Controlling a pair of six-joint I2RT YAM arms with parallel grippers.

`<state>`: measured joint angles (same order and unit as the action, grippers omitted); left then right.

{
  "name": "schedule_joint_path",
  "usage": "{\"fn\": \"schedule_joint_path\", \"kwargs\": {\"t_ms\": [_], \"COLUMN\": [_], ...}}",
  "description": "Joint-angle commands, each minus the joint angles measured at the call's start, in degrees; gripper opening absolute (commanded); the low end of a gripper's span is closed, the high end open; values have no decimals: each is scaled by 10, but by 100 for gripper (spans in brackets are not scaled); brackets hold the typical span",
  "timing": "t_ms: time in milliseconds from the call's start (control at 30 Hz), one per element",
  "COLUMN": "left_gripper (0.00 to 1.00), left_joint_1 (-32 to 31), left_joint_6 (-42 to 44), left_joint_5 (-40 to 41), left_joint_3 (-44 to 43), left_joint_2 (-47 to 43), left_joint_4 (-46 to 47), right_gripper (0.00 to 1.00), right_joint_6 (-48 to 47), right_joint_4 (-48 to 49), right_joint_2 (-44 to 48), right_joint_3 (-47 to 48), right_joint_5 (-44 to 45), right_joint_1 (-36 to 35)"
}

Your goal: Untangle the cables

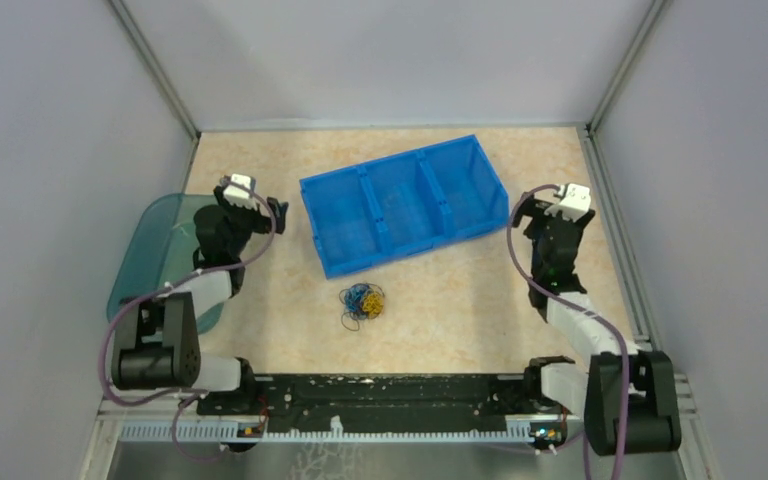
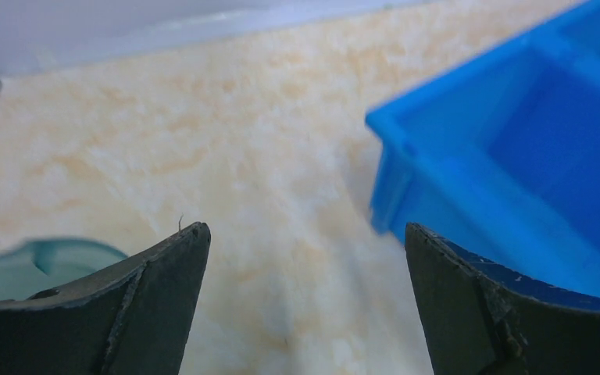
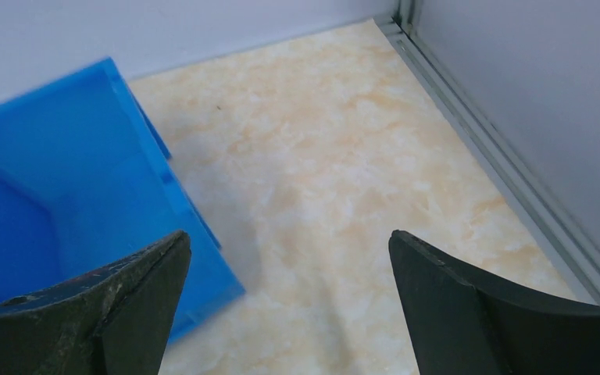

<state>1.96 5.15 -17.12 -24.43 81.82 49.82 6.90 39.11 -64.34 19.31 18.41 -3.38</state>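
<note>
The left end effector (image 2: 305, 234) has its two fingers (image 2: 156, 289) spread wide apart with nothing between them. They are dark, matte wedges with scuffed, chipped edges, tapering to blunt tips. It hangs off the left end of the blue bin (image 1: 415, 243), above the counter (image 1: 460, 300). The right end effector (image 3: 289, 238) is parted just as wide and also holds nothing. Its fingers (image 3: 125, 297) are the same worn black wedges, and it hangs off the bin's right end.

The bin is bright blue moulded plastic, a long rectangle lying askew on the counter. Two cross walls split it into three compartments in a row. Its walls are smooth with a thickened rim, and its floor looks finely gridded from above. Each compartment shows only its own blue floor.

The cables (image 1: 362, 304) lie on the counter just in front of the bin's near long wall, toward its left end, apart from it. They are thin curly wires in blue, yellow-orange and dark strands, wound into one small knotted clump. Both end effectors are well apart from it.

Left of the bin, partly under the left arm, lies a translucent teal tray (image 1: 155, 250) with rounded corners. The counter is smooth, with a cream and tan marbled pattern.
</note>
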Motion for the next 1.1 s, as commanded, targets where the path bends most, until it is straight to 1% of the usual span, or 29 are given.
{"fn": "schedule_joint_path", "kwargs": {"t_ms": [0,100,167,200,267,333,367,400,500,567,600,700,800,900,1067], "left_gripper": [100,100,100,100,100,100,100,100,100,100,100,100,100,100,100], "left_joint_1": [2,3,3,2,3,3,3,3,3,2,2,1,1,1,1], "left_joint_6": [-9,-11,-16,-21,-23,-24,-24,-23,-12,-1,2,6,10,7,-6], "left_joint_5": [-4,-22,-31,-34,-50,-74,-86,-99,-140,-168,-177,-180,-190,-201,-228], "left_joint_3": [-96,-144,-172,-189,-222,-247,-257,-264,-272,-271,-269,-262,-262,-267,-270], "left_joint_2": [-60,-88,-99,-102,-102,-101,-101,-103,-108,-110,-110,-113,-110,-107,-114], "left_joint_4": [-213,-304,-352,-382,-439,-495,-513,-525,-551,-564,-567,-568,-573,-586,-592], "right_gripper": [99,99,99,99,99,99,99,96,79,71,69,67,63,60,59], "right_joint_6": [38,54,120,146,151,130,129,125,70,43,33,3,-14,-18,-32], "right_joint_4": [-199,-285,-301,-318,-293,-231,-236,-263,-326,-333,-328,-322,-347,-364,-360], "right_joint_2": [64,57,50,52,54,46,25,0,-68,-95,-104,-138,-191,-237,-280], "right_joint_3": [109,179,211,225,228,220,232,257,327,348,353,376,419,446,461], "right_joint_5": [-57,-79,-61,-66,-142,-243,-263,-265,-264,-252,-255,-258,-256,-231,-203], "right_joint_1": [-3,-3,-3,-3,-3,-4,-7,-17,-66,-96,-109,-145,-168,-181,-196]}}
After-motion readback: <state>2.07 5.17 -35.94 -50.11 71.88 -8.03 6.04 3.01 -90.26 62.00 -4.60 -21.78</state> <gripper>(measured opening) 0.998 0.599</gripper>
